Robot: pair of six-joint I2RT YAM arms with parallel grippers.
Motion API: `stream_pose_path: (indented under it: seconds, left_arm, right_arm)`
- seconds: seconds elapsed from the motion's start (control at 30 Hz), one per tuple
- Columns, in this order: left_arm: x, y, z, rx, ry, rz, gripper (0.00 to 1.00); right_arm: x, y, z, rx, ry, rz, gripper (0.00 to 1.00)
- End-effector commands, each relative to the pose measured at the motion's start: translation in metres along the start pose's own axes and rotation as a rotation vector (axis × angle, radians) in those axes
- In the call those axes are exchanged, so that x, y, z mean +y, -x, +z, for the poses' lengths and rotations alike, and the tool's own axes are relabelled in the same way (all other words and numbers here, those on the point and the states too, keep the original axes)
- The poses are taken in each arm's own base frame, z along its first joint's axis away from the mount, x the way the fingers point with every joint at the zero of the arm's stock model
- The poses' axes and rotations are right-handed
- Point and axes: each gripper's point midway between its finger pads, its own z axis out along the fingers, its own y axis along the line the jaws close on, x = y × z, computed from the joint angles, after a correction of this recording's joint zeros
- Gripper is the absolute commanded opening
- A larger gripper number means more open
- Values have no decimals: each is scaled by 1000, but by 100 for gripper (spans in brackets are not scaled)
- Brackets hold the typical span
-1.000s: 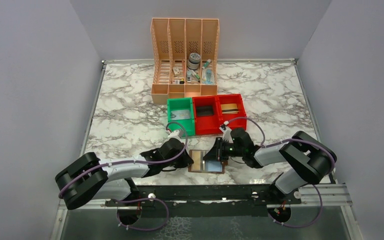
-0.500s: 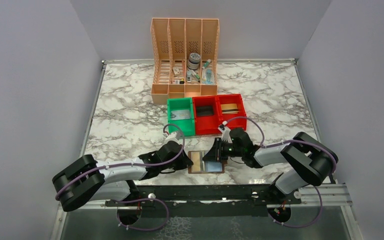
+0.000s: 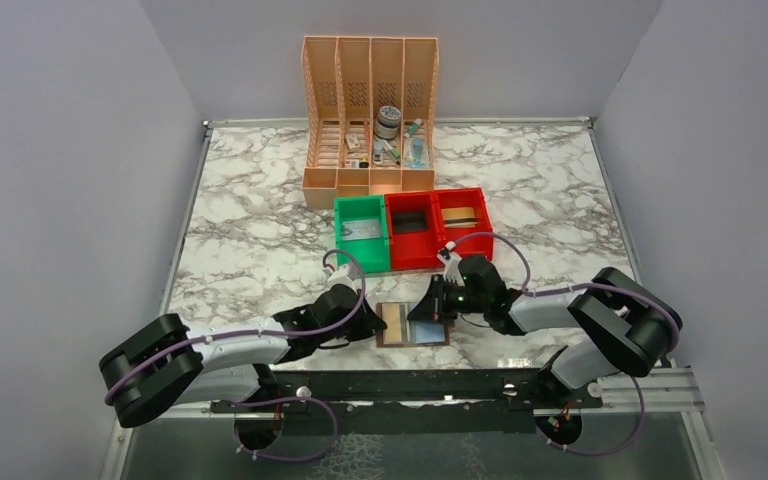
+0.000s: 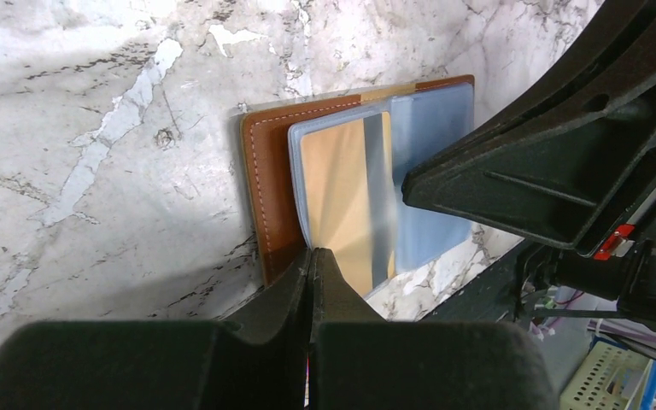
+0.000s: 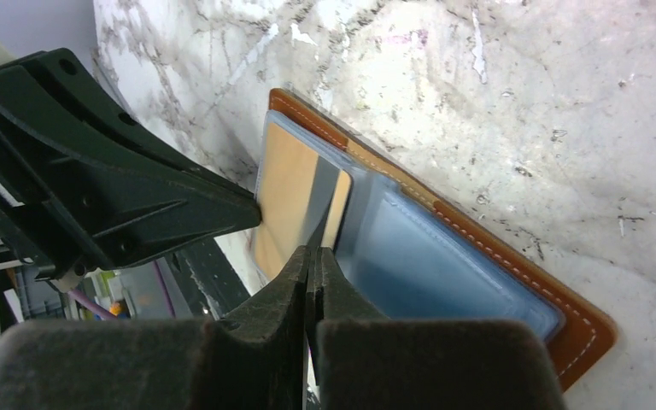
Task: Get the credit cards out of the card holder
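Observation:
The brown card holder (image 3: 400, 326) lies open on the marble near the front edge. In the left wrist view its cover (image 4: 265, 188) holds a tan card (image 4: 337, 188) in a clear sleeve and a pale blue card (image 4: 431, 128). My left gripper (image 4: 312, 252) is shut, its tips at the holder's left edge beside the tan card. My right gripper (image 5: 314, 250) is shut at a thin grey leaf at the right-hand edge of the tan card (image 5: 286, 188); I cannot tell whether the leaf is a card or a sleeve. From above, the left gripper (image 3: 373, 320) and the right gripper (image 3: 430, 308) flank the holder.
A green bin (image 3: 362, 232) and two red bins (image 3: 412, 228) (image 3: 463, 215) stand just behind the holder. A peach file organiser (image 3: 370, 110) with small items is at the back. The black rail (image 3: 410, 385) runs along the table's front edge.
The left arm's elbow has drifted a little to the left and lower. Both grippers stay shut at the holder, which has not moved.

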Motion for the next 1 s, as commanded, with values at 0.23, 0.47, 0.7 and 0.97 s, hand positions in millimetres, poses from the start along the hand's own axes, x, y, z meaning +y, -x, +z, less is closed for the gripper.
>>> stream_pose_path:
  seconds: [0.23, 0.47, 0.7, 0.97]
  left_arm:
    - [-3, 14, -4, -76, -5, -8, 0]
    - [3, 11, -4, -60, 22, 23, 0]
    - [9, 5, -3, -16, 57, 87, 14]
    - [11, -5, 5, 59, 94, 160, 6]
  right_arm:
    - [2, 7, -9, -23, -58, -20, 1]
    - [0, -6, -4, 55, -37, -20, 10]
    - [-8, -9, 4, 72, -64, 1, 14]
    - [-16, -12, 11, 88, -102, 17, 17]
